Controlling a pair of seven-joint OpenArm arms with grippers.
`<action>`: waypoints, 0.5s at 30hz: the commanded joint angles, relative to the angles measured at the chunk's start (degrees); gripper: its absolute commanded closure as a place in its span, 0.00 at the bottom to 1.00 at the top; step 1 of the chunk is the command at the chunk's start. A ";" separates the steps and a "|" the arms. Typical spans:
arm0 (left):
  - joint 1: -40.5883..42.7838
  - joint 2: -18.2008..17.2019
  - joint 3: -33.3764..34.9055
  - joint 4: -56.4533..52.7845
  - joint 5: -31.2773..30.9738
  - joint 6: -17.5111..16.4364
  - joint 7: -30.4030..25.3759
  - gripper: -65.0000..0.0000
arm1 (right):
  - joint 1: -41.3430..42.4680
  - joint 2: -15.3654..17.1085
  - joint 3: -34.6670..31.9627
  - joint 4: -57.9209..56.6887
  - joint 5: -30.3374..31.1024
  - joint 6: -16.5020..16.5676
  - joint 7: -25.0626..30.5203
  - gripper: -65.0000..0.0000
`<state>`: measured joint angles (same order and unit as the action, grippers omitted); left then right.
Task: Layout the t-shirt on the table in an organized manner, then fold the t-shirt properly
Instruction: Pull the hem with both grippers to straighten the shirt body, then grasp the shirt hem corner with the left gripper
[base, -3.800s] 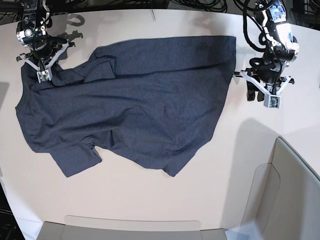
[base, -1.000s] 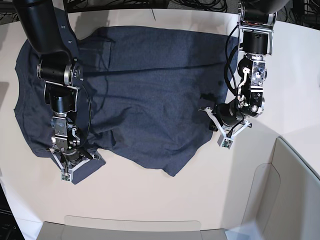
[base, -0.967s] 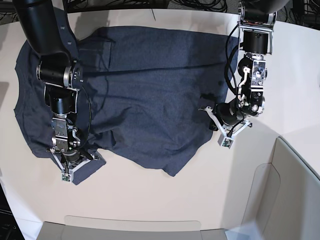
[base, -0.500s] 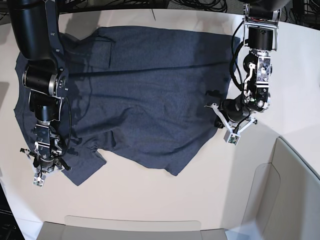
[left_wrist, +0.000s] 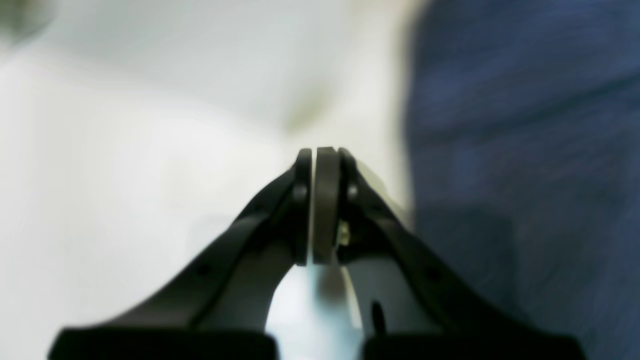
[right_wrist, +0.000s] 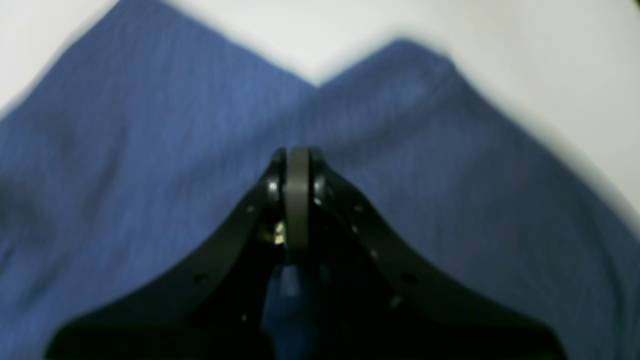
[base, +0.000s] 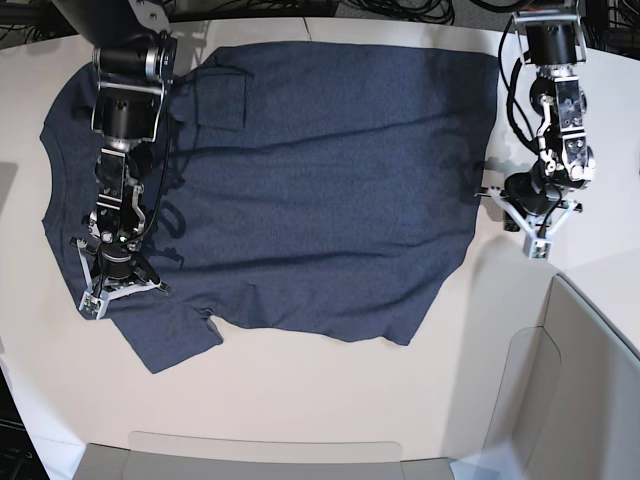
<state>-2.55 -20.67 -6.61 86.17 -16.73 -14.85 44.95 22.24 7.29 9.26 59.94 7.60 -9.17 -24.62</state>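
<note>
The dark navy t-shirt (base: 300, 170) lies spread nearly flat on the off-white table (base: 300, 410), neck to the left and hem to the right. One sleeve (base: 170, 335) points toward the front; the other is folded onto the body at the back left. My right gripper (base: 95, 302) is shut, its tips over the shirt's shoulder edge beside the front sleeve. In the right wrist view it (right_wrist: 297, 150) is over blue fabric (right_wrist: 150, 150), with no cloth seen between the jaws. My left gripper (base: 538, 250) is shut and empty over bare table just right of the hem (left_wrist: 320, 150), with the shirt (left_wrist: 525, 150) beside it.
A grey-beige bin wall (base: 590, 380) stands at the front right and another bin edge (base: 270, 450) runs along the front. Black cables (base: 400, 10) lie beyond the table's far edge. The right arm's links (base: 125, 100) reach over the shirt's left part.
The shirt now lies flatter and further right and back. My right gripper moved from the table at the front left onto the shoulder edge. My left gripper moved right, clear of the hem.
</note>
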 joint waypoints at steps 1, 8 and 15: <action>-1.37 0.40 -1.08 4.51 -0.81 -0.40 -1.74 0.98 | -0.57 0.67 0.11 4.80 0.54 -0.11 0.49 1.00; -7.43 5.68 -3.01 11.81 -0.81 -0.40 -1.74 0.92 | -12.96 -0.65 0.02 21.33 0.80 -0.11 -8.13 1.00; -14.73 9.54 -2.75 6.71 -0.81 -0.40 -1.12 0.79 | -19.91 2.25 0.19 27.93 0.98 -0.02 -20.43 1.00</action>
<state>-15.40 -10.74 -9.47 91.88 -16.71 -14.98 45.41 1.69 8.56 9.28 86.70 9.04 -8.82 -45.60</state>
